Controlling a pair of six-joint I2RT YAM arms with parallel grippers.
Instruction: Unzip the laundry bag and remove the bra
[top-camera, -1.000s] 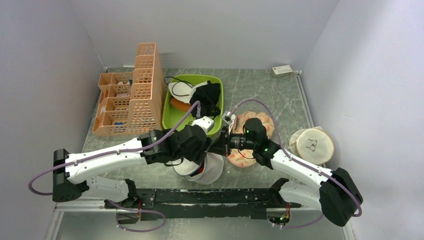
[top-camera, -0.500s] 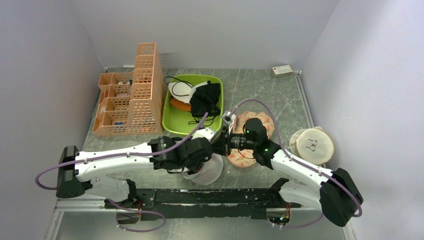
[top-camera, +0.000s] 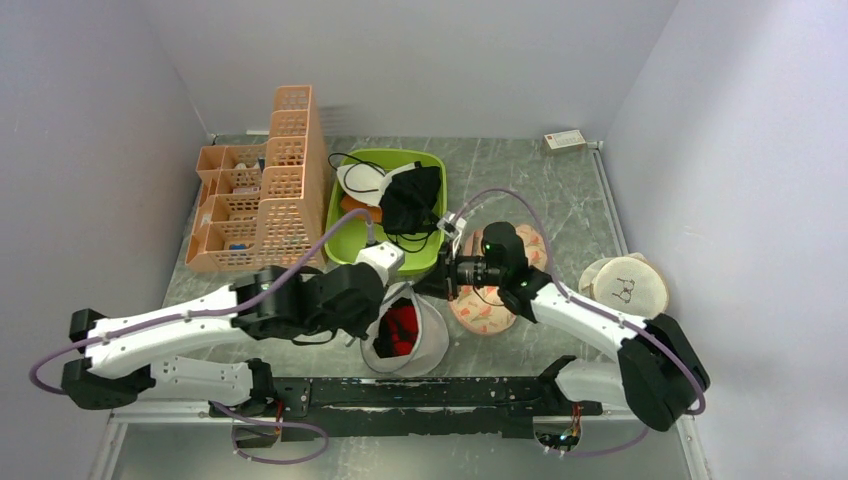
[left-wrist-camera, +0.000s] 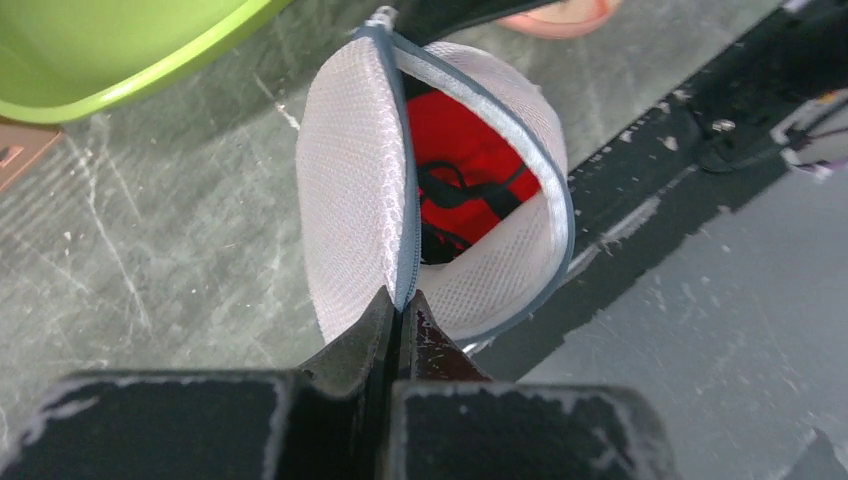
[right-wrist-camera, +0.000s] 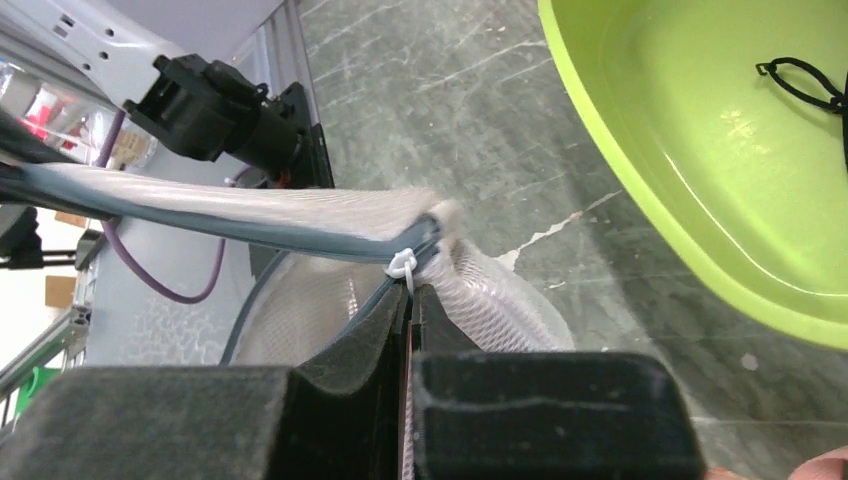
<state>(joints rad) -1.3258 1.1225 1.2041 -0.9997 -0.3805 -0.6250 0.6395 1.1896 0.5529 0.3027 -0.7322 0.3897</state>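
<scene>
The laundry bag (top-camera: 428, 338) lies at the near middle of the table, its zip parted wide. Inside it shows the red bra (top-camera: 400, 328) with dark straps. In the left wrist view the bag (left-wrist-camera: 350, 200) gapes and the bra (left-wrist-camera: 470, 140) fills its hollow. My left gripper (top-camera: 374, 318) is shut on the bag's grey zip rim at the near-left side (left-wrist-camera: 402, 300). My right gripper (top-camera: 430, 287) is shut at the bag's far end, pinching the zip pull's white tie (right-wrist-camera: 403, 266) where the mesh (right-wrist-camera: 500, 290) bunches.
A green tub (top-camera: 345, 240) behind the bag holds a black garment (top-camera: 410, 200) and a white-cupped one (top-camera: 358, 180). Orange baskets (top-camera: 265, 190) stand at the left. A peach floral item (top-camera: 500, 305) lies under the right arm, a cream pouch (top-camera: 625, 290) further right. A black rail (top-camera: 420, 392) runs along the near edge.
My left gripper has shut on the bag's rim. The bag has spread open and the red bra now shows. The right gripper kept its hold.
</scene>
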